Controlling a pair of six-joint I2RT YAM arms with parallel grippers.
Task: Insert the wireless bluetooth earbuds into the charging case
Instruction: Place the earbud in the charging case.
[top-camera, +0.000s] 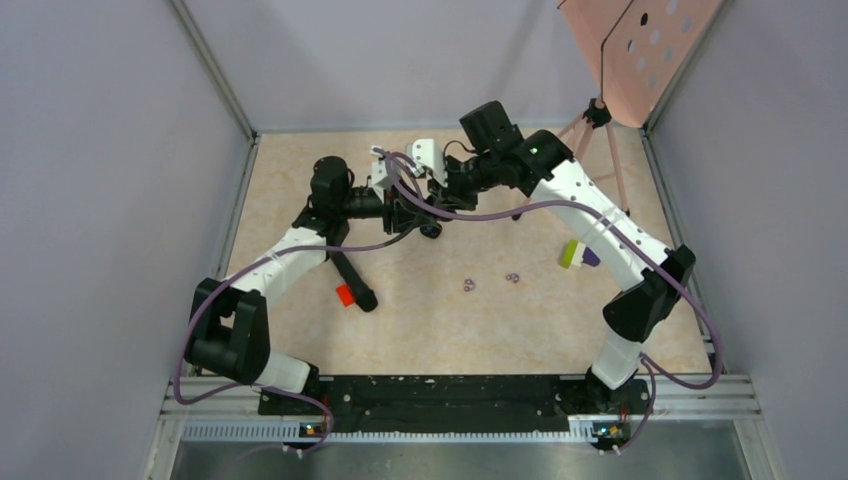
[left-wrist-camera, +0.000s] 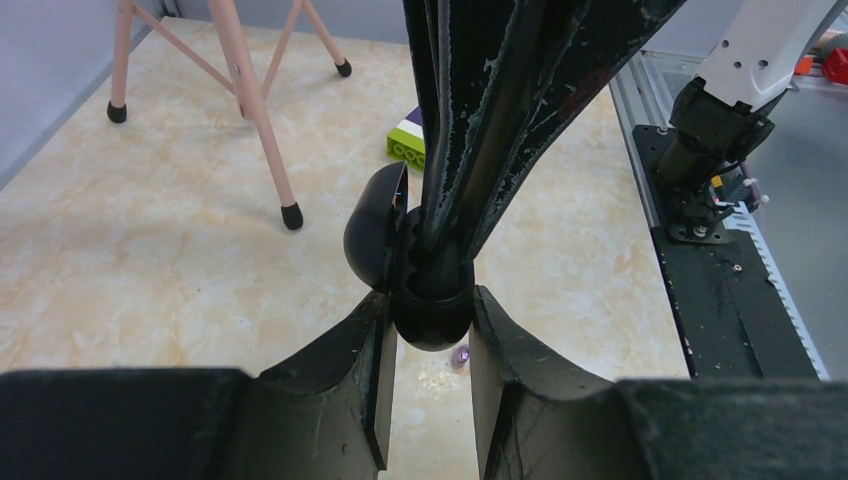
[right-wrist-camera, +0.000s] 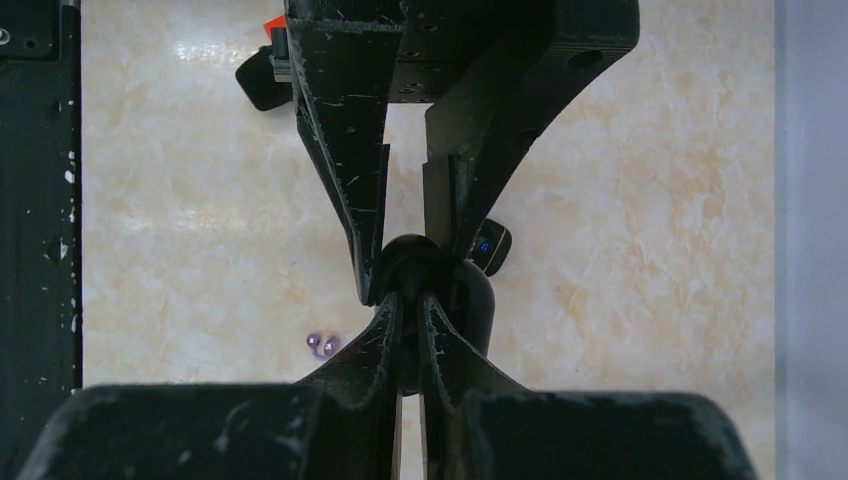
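Both sets of jaws meet at a black oval charging case.

The left jaws are closed tight on the round bottom of the case, and its lid stands open to one side. The right jaws are pinched nearly shut, with their tips poking into the open case; I cannot tell if a bud sits between them. The case is held up off the pale marbled desk. Tiny pale purple earbuds lie loose on the desk in two little spots, near the middle. Farther off are a green and purple block, a long black marker with a red piece and a pink tripod stand.
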